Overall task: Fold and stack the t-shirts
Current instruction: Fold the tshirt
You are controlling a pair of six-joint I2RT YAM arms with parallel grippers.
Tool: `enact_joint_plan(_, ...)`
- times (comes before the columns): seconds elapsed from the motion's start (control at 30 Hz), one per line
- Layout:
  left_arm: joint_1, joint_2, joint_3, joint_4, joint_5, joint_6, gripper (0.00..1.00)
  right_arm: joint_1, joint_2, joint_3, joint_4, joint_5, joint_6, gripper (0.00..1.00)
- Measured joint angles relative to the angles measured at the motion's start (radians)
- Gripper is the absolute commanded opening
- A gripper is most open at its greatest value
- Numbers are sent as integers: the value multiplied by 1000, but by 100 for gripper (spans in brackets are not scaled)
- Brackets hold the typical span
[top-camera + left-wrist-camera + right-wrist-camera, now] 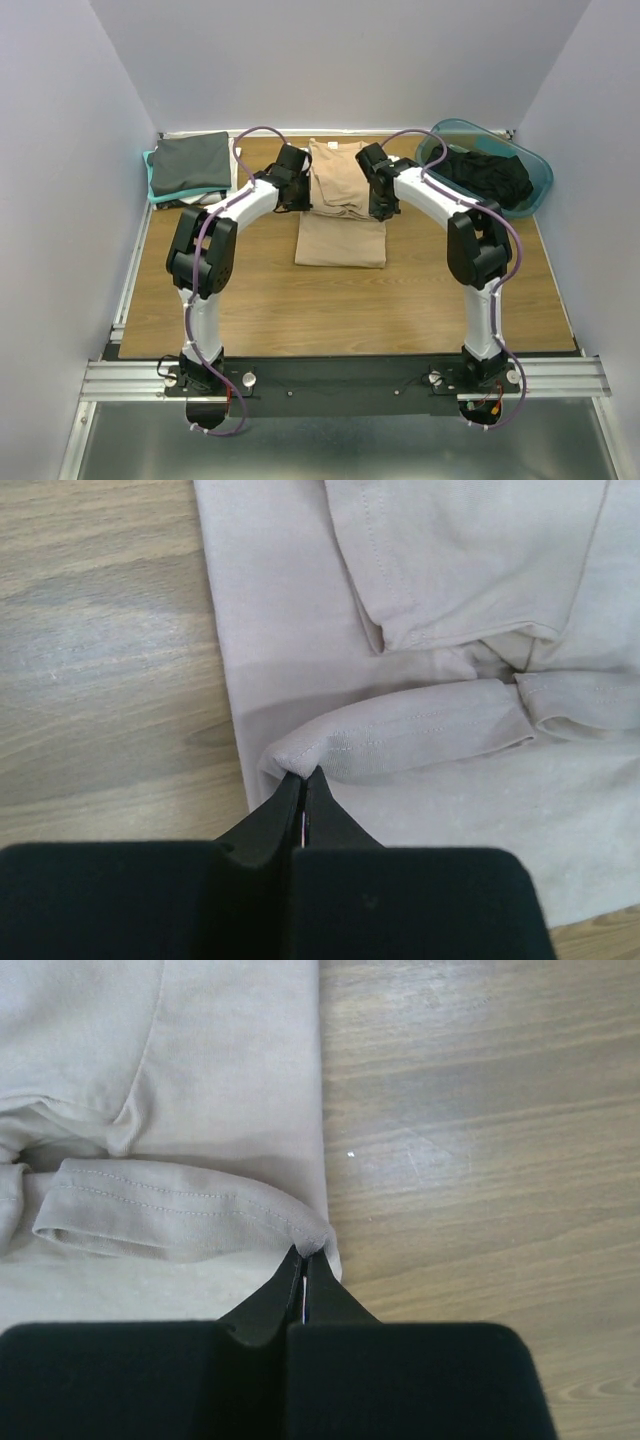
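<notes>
A light brown wooden table (400, 300) fills the overhead view, boxed in by pale walls. At its far left corner sits a stack of folded t-shirts (190, 165), dark grey on top with teal and white edges showing beneath. At the far right corner, a teal plastic tub (535, 200) holds a heap of crumpled black cloth (490, 175). Between them, at the far middle of the table, lies a plain tan short-sleeved cloth t-shirt (340, 240), well apart from both the stack and the tub. It is partly folded: the lower body lies flat toward the arms, and the upper part is narrower, with the sleeves tucked inward. Two white arms curve in from the near edge, one on each side of the tan t-shirt, and their upper links hide parts of its side edges from above. The left gripper (303, 778) has its black fingers pressed together, pinching a small raised fold at the tan t-shirt's left edge, where cloth meets bare wood. The right gripper (303, 1257) is likewise clamped tight on a fold at the right edge, at the end of the stitched bottom hem that lies across the cloth.
</notes>
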Motion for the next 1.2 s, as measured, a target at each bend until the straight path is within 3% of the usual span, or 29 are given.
enact_joint_plan(0.03,2,8,3,0,1,2,31,-2,10,6,0,0,-5,8)
enact_joint_plan(0.07,4,18,9,-3,1,4,39,-3,17,12,0,0,-7,17)
enact_joint_plan(0.1,6,25,13,-4,2,3,45,-4,23,21,-1,0,-13,27)
enact_joint_plan(0.13,8,30,14,-6,2,6,47,-5,27,27,0,-1,-16,47)
enact_joint_plan(0.23,16,31,15,-13,2,6,57,-11,32,56,-2,-1,-33,60)
enact_joint_plan(0.37,17,23,11,-10,2,6,57,-12,27,94,3,-5,-40,63)
enact_joint_plan(0.57,18,-97,-118,36,22,-7,57,-12,-15,62,8,-36,-41,63)
enact_joint_plan(0.93,8,-196,-396,117,87,-69,57,-12,-168,-162,61,-160,-32,63)
enact_joint_plan(1.2,2,-266,-480,137,94,-89,57,-12,-269,-355,90,-211,3,60)
